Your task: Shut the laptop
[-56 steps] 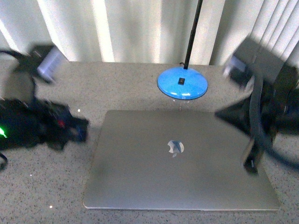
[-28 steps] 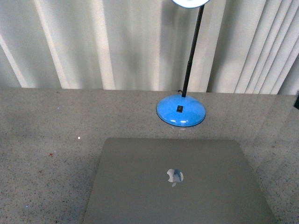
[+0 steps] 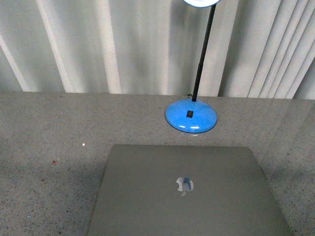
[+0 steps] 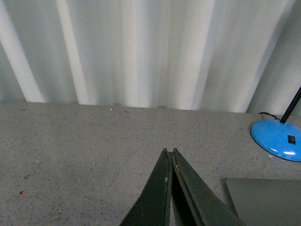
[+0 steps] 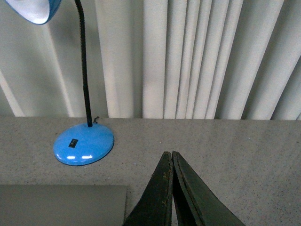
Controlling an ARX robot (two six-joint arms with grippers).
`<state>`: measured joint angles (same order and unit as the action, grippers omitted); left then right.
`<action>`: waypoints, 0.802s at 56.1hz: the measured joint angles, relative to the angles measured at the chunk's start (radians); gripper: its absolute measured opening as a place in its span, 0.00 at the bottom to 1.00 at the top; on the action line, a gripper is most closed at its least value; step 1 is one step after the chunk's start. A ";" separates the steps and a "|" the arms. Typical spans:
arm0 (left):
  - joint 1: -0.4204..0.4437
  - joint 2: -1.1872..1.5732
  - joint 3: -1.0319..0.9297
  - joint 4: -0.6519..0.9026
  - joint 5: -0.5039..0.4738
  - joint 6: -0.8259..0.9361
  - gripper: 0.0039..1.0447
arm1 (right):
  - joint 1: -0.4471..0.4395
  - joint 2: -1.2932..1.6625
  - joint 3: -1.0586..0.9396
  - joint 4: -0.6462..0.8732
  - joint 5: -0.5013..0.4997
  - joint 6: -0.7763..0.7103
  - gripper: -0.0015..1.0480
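The silver-grey laptop (image 3: pixel 187 191) lies shut and flat on the speckled grey table, lid up with the apple logo showing. A corner of it shows in the left wrist view (image 4: pixel 265 200) and in the right wrist view (image 5: pixel 61 205). My left gripper (image 4: pixel 169 151) is shut and empty above bare table beside the laptop. My right gripper (image 5: pixel 168 153) is shut and empty above the table past the laptop's other side. Neither gripper shows in the front view.
A blue desk lamp base (image 3: pixel 191 116) with a black gooseneck stands just behind the laptop; it also shows in both wrist views (image 4: pixel 277 140) (image 5: pixel 83 144). White pleated curtains (image 3: pixel 123 44) hang behind the table.
One second ago both arms were over the laptop's sides in the front view; they have since left that view. The view now shows more of the curtain and less of the laptop's front.
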<state>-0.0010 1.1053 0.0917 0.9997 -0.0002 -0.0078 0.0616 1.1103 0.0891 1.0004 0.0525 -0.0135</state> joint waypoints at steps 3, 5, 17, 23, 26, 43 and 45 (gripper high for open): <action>0.000 -0.039 -0.012 -0.027 0.000 0.000 0.03 | -0.037 -0.048 -0.014 -0.034 -0.045 0.000 0.03; 0.000 -0.071 -0.021 -0.049 0.000 0.000 0.03 | -0.047 -0.073 -0.021 -0.051 -0.047 0.000 0.03; 0.000 -0.282 -0.063 -0.216 0.000 0.000 0.03 | -0.059 -0.293 -0.066 -0.220 -0.051 0.002 0.03; 0.000 -0.381 -0.063 -0.301 0.000 0.000 0.03 | -0.059 -0.392 -0.078 -0.308 -0.051 0.002 0.03; 0.000 -0.416 -0.064 -0.330 0.000 0.000 0.03 | -0.059 -0.427 -0.080 -0.339 -0.051 0.002 0.03; 0.000 -0.623 -0.064 -0.520 0.000 0.000 0.03 | -0.059 -0.632 -0.083 -0.526 -0.051 0.002 0.03; 0.000 -0.645 -0.064 -0.541 0.000 0.000 0.03 | -0.059 -0.649 -0.083 -0.542 -0.051 0.002 0.03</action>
<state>-0.0010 0.4602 0.0273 0.4587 -0.0002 -0.0074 0.0025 0.4614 0.0059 0.4580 0.0010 -0.0113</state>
